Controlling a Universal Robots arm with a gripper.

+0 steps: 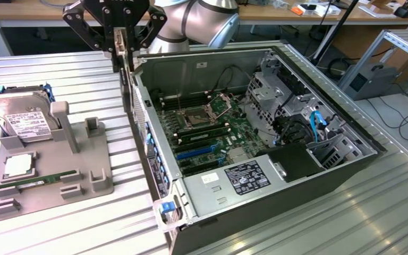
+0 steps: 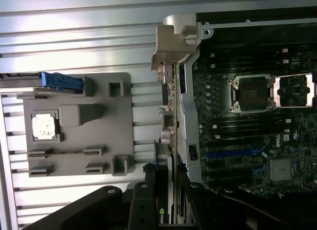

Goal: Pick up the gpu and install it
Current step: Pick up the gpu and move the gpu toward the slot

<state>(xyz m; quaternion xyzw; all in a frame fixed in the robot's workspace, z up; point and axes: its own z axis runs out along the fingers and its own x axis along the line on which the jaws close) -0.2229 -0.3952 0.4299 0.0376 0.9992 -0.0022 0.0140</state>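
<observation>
The gpu [image 1: 127, 85] is seen edge-on as a thin, flat card, held upright and clear of the surface. It is clamped at its upper end between the closed fingers of the gripper [image 1: 122, 50]. A silvery bracket is carried at one end, and an olive-brown edge is shown in the wrist view [image 2: 174, 141]. It hangs just beside the wall of the open computer case [image 1: 189, 69], on the exterior view's left.

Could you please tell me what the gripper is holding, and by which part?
The gripper holds the gpu, clamped across its two flat faces at the upper end; the card hangs vertically.
</observation>
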